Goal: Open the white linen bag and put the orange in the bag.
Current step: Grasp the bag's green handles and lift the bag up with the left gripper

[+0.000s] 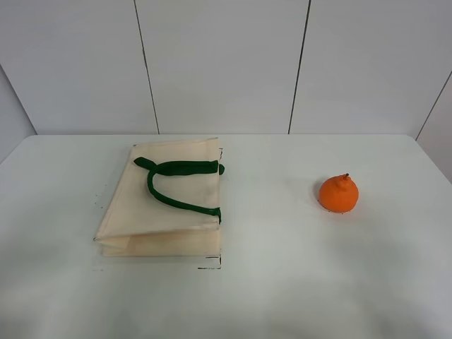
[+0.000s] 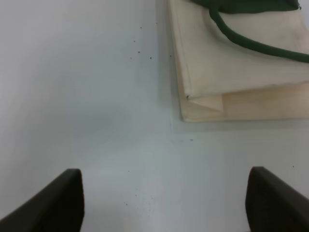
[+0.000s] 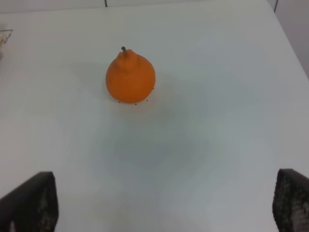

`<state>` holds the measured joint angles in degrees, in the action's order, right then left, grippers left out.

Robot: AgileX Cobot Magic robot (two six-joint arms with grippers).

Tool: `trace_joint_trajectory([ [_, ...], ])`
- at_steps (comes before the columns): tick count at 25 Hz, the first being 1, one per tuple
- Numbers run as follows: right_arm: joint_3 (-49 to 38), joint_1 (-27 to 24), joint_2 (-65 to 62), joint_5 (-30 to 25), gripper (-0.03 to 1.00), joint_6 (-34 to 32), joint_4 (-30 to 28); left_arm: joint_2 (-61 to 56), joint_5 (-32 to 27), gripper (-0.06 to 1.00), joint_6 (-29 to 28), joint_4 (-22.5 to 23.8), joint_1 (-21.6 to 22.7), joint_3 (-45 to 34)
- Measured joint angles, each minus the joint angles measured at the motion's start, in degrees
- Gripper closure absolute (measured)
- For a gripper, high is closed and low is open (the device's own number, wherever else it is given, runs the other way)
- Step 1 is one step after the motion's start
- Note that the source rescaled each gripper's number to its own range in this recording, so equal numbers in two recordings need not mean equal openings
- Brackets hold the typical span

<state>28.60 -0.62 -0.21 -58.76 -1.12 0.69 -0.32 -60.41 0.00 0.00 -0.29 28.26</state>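
Note:
The white linen bag (image 1: 166,205) lies flat and closed on the left half of the white table, its dark green handles (image 1: 180,180) lying across its top. Its near corner shows in the left wrist view (image 2: 241,63). The orange (image 1: 338,193) stands upright on the table's right half, stem up, apart from the bag; it also shows in the right wrist view (image 3: 130,77). My left gripper (image 2: 166,208) is open and empty, short of the bag's corner. My right gripper (image 3: 161,208) is open and empty, well short of the orange. Neither gripper shows in the exterior high view.
The white table (image 1: 282,282) runs to a white panelled wall (image 1: 226,63) at the back. Its right edge (image 3: 289,43) lies beyond the orange. A corner of the bag (image 3: 4,36) shows at the edge of the right wrist view.

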Motion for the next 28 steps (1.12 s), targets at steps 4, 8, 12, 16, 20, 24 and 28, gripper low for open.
trace_joint_trajectory([
  [4, 0.0, 0.0, 0.0, 0.0, -0.01, 0.0, 0.0, 0.0, 0.0, 0.04, 0.0, 0.0, 0.0, 0.0],
  [8, 0.0, 0.0, 0.0, 0.0, -0.01, 0.0, 0.0, 0.0, 0.2, 0.04, 0.0, 0.0, 0.0, 0.1],
  [12, 0.0, 0.0, 0.0, 0.0, -0.01, 0.0, 0.0, 0.8, -0.3, -0.02, 0.0, 0.0, 0.0, 0.4],
  [16, 0.0, 0.0, 0.0, 0.0, -0.01, 0.0, 0.0, 7.6, -1.1, -0.05, 0.0, 0.0, 0.0, 3.6],
  [20, 0.0, 0.0, 0.0, 0.0, -0.01, 0.0, 0.0, 20.8, -0.9, -0.05, 0.0, 0.0, 0.0, 9.5],
  [24, 0.0, 0.0, 0.0, 0.0, -0.01, 0.0, 0.0, 37.8, 0.7, -0.05, 0.0, 0.0, 0.0, 16.6],
  [28, 0.0, 0.0, 0.0, 0.0, -0.01, 0.0, 0.0, 56.2, 2.6, -0.05, 0.0, 0.3, 0.0, 24.9],
])
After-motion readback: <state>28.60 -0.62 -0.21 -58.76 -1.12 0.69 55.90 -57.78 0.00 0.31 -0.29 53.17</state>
